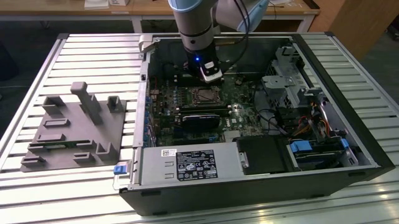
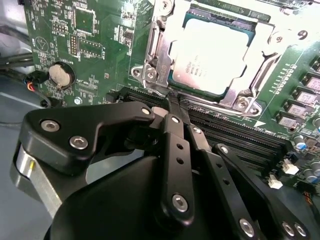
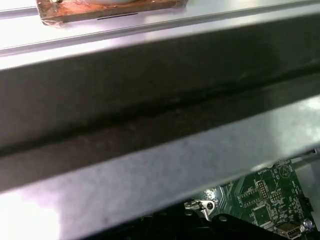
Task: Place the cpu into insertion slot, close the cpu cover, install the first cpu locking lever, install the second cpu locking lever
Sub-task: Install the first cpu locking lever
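Exterior view looks down from above; only the second wrist view hugs the motherboard.

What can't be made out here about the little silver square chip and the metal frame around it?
Black insertion slot: covered by the dull silver square cpu and the thin silver cpu cover, second wrist view.
Locking levers: the black gripper is just beside the socket's near edge; latched or not, cannot tell.
Green circuit board: mostly blocked by a broad grey metal panel, first wrist view.
Exterior view: the cpu is too small to judge.

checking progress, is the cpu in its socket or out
In: the cpu lies seated flat, with the cpu cover framing it.
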`<action>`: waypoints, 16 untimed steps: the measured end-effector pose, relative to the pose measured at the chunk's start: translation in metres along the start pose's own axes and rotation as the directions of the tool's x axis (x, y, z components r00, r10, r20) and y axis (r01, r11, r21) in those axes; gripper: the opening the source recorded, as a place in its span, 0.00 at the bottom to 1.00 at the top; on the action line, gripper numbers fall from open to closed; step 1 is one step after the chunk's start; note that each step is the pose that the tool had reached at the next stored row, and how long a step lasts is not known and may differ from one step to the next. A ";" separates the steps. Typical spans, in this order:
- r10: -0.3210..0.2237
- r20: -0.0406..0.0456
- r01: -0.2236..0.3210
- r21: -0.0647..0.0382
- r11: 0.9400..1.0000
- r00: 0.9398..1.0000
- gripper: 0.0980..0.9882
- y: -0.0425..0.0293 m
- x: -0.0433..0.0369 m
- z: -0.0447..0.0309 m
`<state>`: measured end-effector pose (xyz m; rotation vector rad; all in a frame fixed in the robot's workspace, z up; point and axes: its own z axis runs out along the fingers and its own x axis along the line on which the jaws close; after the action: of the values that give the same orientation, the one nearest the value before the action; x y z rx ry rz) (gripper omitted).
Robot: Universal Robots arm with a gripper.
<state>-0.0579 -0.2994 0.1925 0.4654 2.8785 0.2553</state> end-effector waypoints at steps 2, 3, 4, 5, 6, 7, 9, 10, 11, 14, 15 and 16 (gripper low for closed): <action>0.001 0.000 -0.001 0.000 1.000 1.000 0.01 -0.0001 0.0001 0.0002; 0.001 0.000 -0.001 0.000 1.000 1.000 0.01 -0.0001 0.0001 0.0003; 0.001 -0.001 -0.001 -0.002 1.000 1.000 0.01 -0.0002 0.0001 0.0004; 0.001 -0.002 -0.001 -0.005 1.000 1.000 0.01 -0.0002 0.0002 0.0004; 0.001 -0.003 -0.001 -0.009 1.000 1.000 0.01 -0.0002 0.0001 0.0005; -0.001 -0.004 0.001 -0.011 1.000 1.000 0.01 -0.0002 0.0002 0.0005; -0.004 -0.006 0.004 -0.015 1.000 1.000 0.01 -0.0002 0.0002 0.0006; -0.006 -0.007 0.006 -0.016 1.000 1.000 0.01 -0.0002 0.0002 0.0006; -0.008 -0.007 0.007 -0.018 1.000 1.000 0.01 -0.0002 0.0002 0.0006; -0.008 -0.008 0.008 -0.018 1.000 1.000 0.01 0.0000 0.0000 -0.0003; -0.008 -0.008 0.008 -0.018 1.000 1.000 0.01 0.0002 -0.0001 -0.0010; -0.008 -0.008 0.008 -0.018 1.000 1.000 0.01 0.0004 -0.0003 -0.0021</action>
<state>-0.0580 -0.2994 0.1947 0.4508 2.8824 0.2820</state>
